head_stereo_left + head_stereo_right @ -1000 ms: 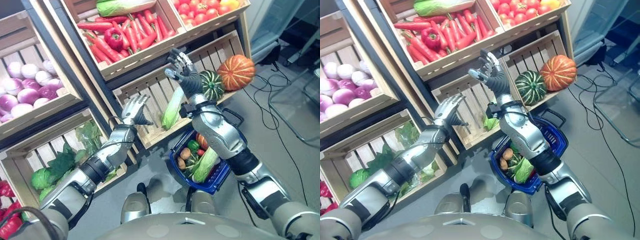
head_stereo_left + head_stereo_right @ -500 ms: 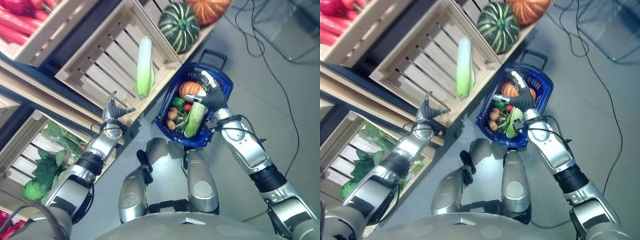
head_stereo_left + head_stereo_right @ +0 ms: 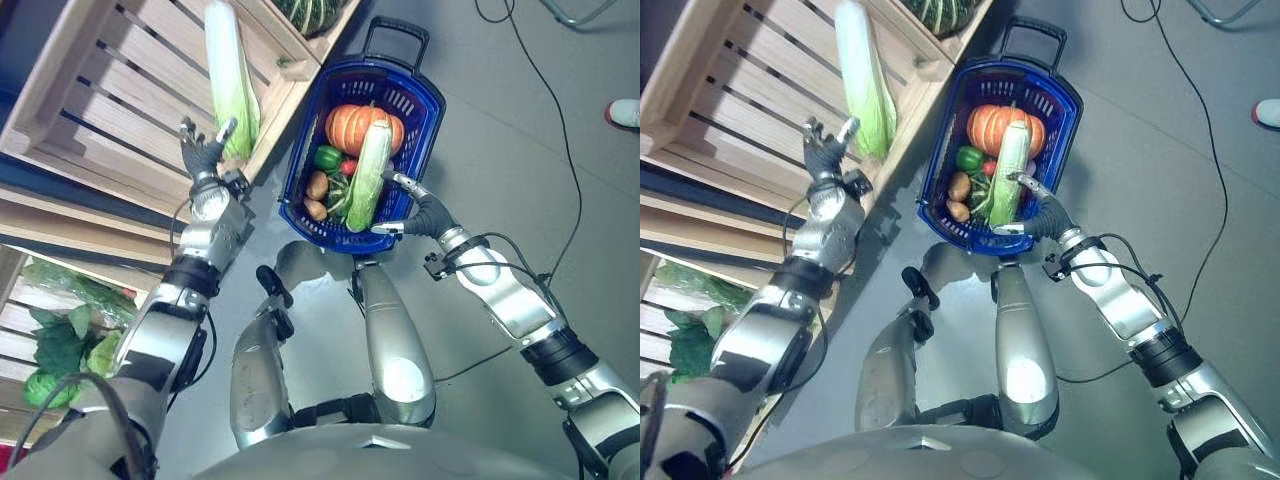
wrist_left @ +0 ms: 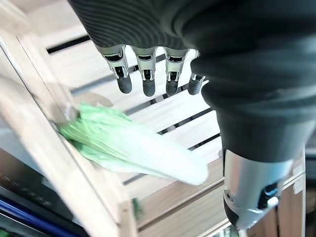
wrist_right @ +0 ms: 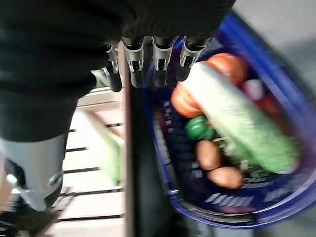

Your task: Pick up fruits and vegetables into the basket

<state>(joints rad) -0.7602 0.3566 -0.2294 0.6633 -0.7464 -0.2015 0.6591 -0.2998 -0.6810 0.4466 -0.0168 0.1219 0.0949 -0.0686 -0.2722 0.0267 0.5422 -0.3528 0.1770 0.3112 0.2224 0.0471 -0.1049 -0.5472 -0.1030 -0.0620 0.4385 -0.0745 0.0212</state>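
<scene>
**Fingers loose, nothing held**

Fingers of the right hand (image 3: 418, 212) hang relaxed and empty above the blue basket (image 3: 300, 165), which already holds produce. Farther off, the left hand (image 3: 203, 152) spreads unclenched beside a cabbage (image 3: 230, 75) in the wooden crate (image 3: 110, 90), probably the next pick.
</scene>
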